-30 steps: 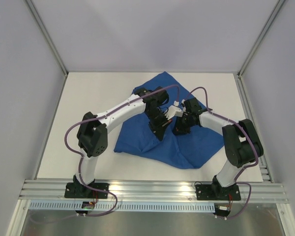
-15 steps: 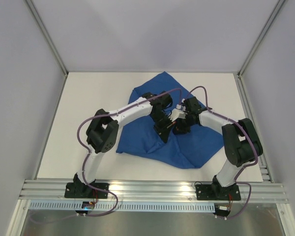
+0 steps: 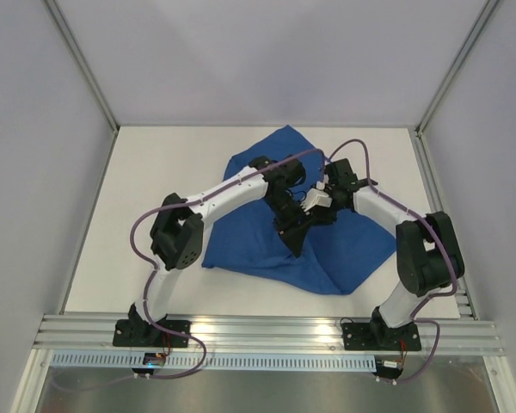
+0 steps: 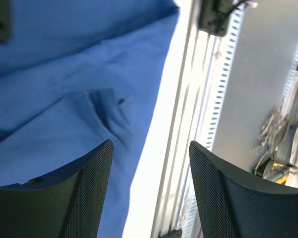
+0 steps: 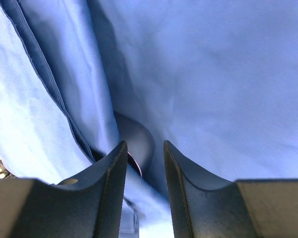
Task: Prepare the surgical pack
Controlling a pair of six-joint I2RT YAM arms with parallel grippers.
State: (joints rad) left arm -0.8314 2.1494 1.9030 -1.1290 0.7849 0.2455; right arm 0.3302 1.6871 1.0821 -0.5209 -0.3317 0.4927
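The surgical pack shows as a crumpled royal-blue drape (image 3: pixel 348 249) spread on the white table (image 3: pixel 155 172). My left gripper (image 3: pixel 295 236) hovers over the drape's middle, pointing toward the near edge. In the left wrist view the left gripper (image 4: pixel 151 193) is open with nothing between its mesh pads (image 4: pixel 89 193), and the drape (image 4: pixel 64 74) lies beyond on the left. My right gripper (image 3: pixel 322 205) sits just behind it over the drape. In the right wrist view the right gripper (image 5: pixel 145 188) has its jaws apart, close over folds of the drape (image 5: pixel 213 74) and a hemmed edge (image 5: pixel 44 74).
An aluminium rail (image 3: pixel 267 331) runs along the table's near edge and also shows in the left wrist view (image 4: pixel 188 124). Grey enclosure walls stand on three sides. Both arms' purple cables (image 3: pixel 353 159) arc over the drape.
The left gripper has gone from shut to open and shifted toward the near right. The right gripper has widened its jaws and drawn back toward the far side.
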